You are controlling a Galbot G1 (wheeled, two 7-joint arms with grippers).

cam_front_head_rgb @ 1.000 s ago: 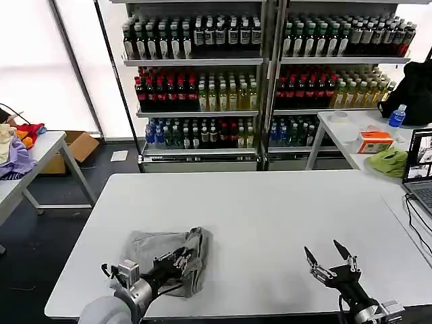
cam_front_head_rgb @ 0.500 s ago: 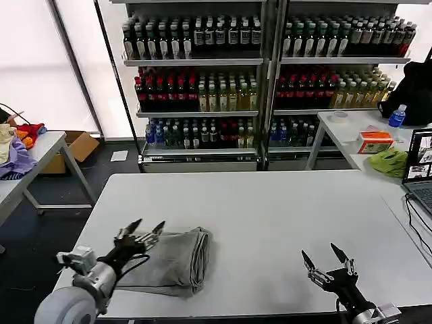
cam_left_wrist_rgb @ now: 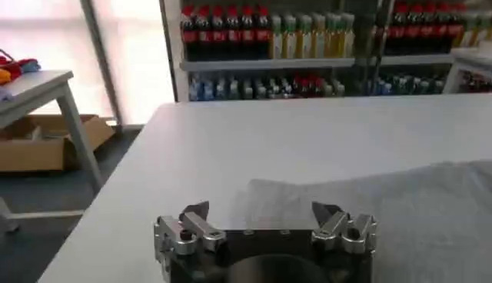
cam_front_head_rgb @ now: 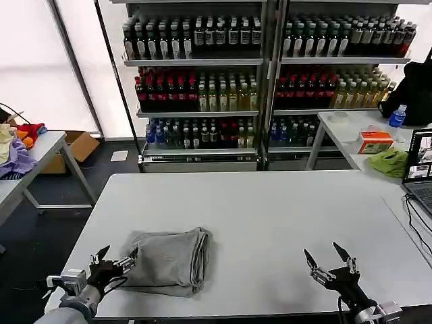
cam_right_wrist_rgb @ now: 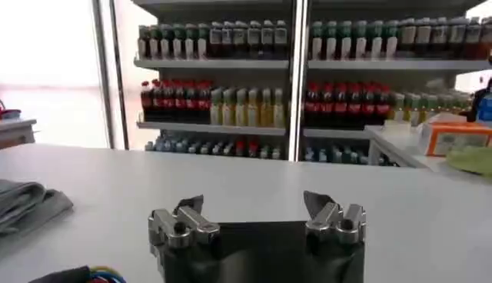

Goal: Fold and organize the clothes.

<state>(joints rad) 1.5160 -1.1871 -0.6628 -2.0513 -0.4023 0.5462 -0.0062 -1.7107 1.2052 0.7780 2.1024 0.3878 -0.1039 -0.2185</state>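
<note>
Left end effector [cam_front_head_rgb: 115, 258] back; shirt [cam_front_head_rgb: 170, 260] folded

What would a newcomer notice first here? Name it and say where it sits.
The folded grey shirt lies on the white table, near its front-left edge. The left claw hovers open just beside the shirt's left edge, and the right claw waits open at the front right. Behind stand shelves of bottles.

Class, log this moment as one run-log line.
left end effector: open, beside folded grey shirt | right end effector: open, idle | table
</note>
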